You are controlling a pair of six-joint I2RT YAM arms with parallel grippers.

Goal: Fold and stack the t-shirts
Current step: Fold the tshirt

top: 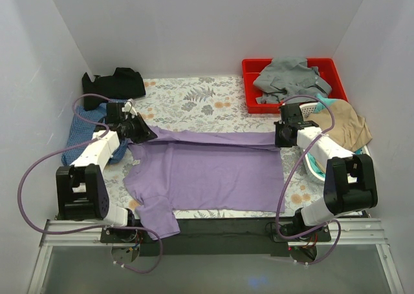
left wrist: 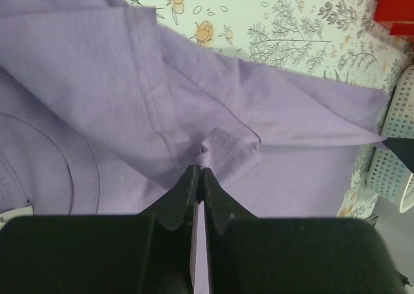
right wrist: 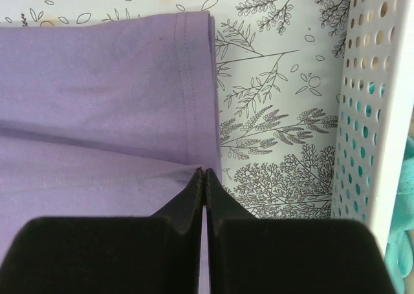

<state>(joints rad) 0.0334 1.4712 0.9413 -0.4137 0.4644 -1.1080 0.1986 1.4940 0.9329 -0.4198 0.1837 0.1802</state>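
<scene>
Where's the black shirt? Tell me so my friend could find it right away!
Start at the flowery table and go to its far left corner. The black shirt lies bunched there, beyond the blue shirt; it is the only black cloth.

Both arms stretch forward from their bases, forearms low and wrists angled inward toward each other. The left gripper (top: pixel 141 131) has its jaws pressed together, pinching a small fold of the lilac t-shirt (top: pixel 207 171). The right gripper (top: pixel 283 137) is likewise closed. Its tips apparently nip that shirt's hem corner, though the contact itself is hidden.
</scene>
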